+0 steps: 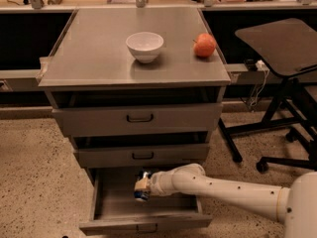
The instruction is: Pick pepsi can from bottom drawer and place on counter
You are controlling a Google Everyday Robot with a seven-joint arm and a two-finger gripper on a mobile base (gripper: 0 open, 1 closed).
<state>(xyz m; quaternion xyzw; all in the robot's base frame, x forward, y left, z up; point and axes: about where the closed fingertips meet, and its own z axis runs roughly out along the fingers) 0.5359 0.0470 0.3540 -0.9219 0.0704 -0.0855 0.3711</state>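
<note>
Seemingly secured: the gripper (142, 188) looks clamped on the pepsi can (141, 197), low inside the open bottom drawer (106, 208).
It should draw outward past the middle drawer (142, 155) before rising to the counter (89, 58), clear of the white bowl (144, 46).

A single camera looks from high in front, facing forward and down at middling range: the counter (89, 58) fills the upper half, the open bottom drawer (143, 224) sits at the lower edge, and the gripper (142, 186) hangs over that drawer
</note>
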